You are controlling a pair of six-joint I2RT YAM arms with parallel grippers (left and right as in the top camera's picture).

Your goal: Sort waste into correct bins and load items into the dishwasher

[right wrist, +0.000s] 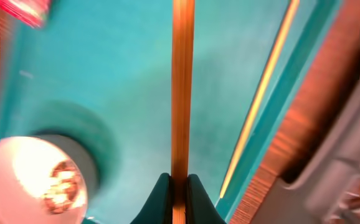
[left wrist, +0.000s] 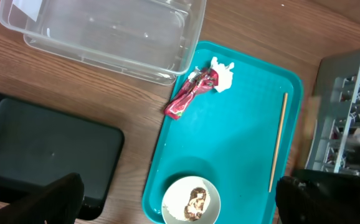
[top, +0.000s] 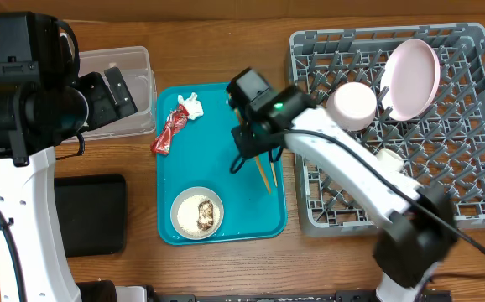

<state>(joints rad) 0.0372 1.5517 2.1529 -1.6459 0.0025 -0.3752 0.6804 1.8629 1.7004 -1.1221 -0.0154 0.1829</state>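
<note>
A teal tray holds a red wrapper, a crumpled white tissue, a white bowl with food scraps and wooden chopsticks. My right gripper is shut on one chopstick and holds it just above the tray. The second chopstick lies by the tray's right rim and also shows in the left wrist view. My left gripper is open and empty, high over the clear plastic bin, left of the tray.
A grey dishwasher rack stands at the right with a pink plate and a white cup in it. A clear plastic bin sits at the back left. A black bin sits at the front left.
</note>
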